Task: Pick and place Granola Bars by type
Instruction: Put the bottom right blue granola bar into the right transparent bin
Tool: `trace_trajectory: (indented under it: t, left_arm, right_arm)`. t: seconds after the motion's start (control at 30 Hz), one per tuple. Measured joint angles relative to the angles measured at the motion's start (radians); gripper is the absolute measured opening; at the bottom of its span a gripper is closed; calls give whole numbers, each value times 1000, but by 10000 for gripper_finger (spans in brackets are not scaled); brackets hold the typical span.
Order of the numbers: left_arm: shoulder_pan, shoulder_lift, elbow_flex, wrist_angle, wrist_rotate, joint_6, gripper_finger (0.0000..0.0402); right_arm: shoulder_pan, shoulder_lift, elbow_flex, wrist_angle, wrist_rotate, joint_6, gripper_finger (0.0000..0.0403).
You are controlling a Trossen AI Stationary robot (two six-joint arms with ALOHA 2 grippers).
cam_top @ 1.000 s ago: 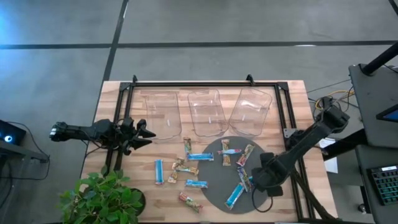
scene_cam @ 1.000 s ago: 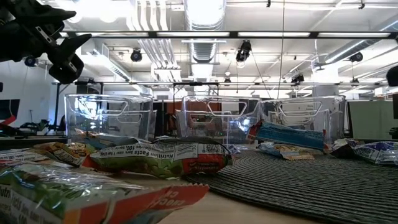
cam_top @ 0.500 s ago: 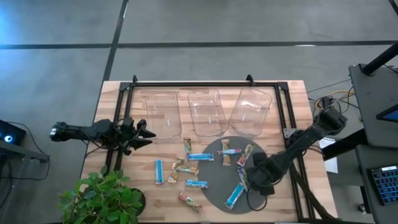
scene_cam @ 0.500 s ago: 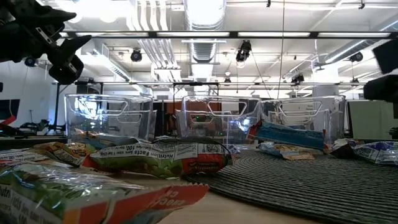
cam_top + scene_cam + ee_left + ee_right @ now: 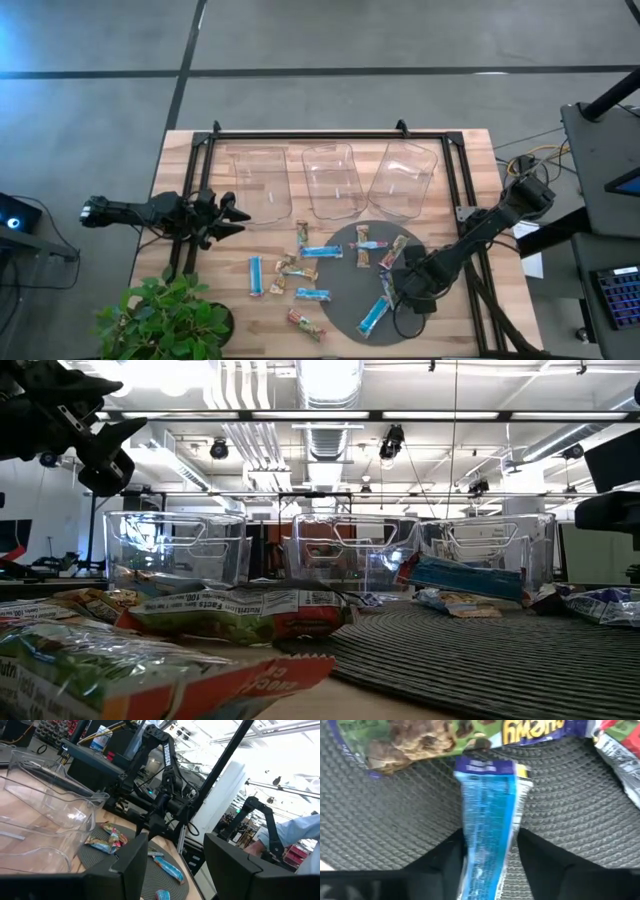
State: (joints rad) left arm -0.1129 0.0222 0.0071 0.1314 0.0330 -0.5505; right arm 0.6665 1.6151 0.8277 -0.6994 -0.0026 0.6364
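Note:
Several wrapped granola bars lie flat on the wood and on a round grey mat [image 5: 350, 300]: blue ones such as [image 5: 255, 275] and tan or multicoloured ones such as [image 5: 305, 322]. My right gripper [image 5: 397, 292] is low over the mat and open. In the right wrist view its fingers [image 5: 545, 862] stand on either side of a blue bar [image 5: 487, 810], which lies flat on the mat. That bar is hidden in the high view [image 5: 376, 318]. My left gripper [image 5: 235, 215] hovers open near the table's left edge, beside the left bin. My right gripper's [image 5: 487, 865] fingers come down from above, one along each long edge of the blue bar [image 5: 470, 845]. I cannot tell whether they touch it. The bar lies flat on the mat.
Three clear plastic bins [image 5: 258, 180], [image 5: 332, 180], [image 5: 403, 178] stand in a row at the far side. A potted plant [image 5: 170, 320] sits at the near left corner. A green and purple bar [image 5: 470, 735] lies just beyond the blue bar's end. A black frame [image 5: 330, 133] borders the table.
My right gripper has moved toward the table's left across the mat, ending over the blue bar. In the low view its arm has come into the picture at the right edge. My left arm has kept still.

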Motion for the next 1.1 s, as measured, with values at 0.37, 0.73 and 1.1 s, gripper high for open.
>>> trace_trajectory:
  t: [0.37,0.73,1.1]
  left_arm:
    - [0,0,0,1,0,0,177]
    - [0,0,0,-1,0,0,177]
    - [0,0,0,-2,0,0,177]
  right_arm:
    - [0,-245,33,-146,41,218,55]
    - [-210,-864,19,-384,793,1087,69]
    - [-590,-1031,-164,-118,681,889,137]
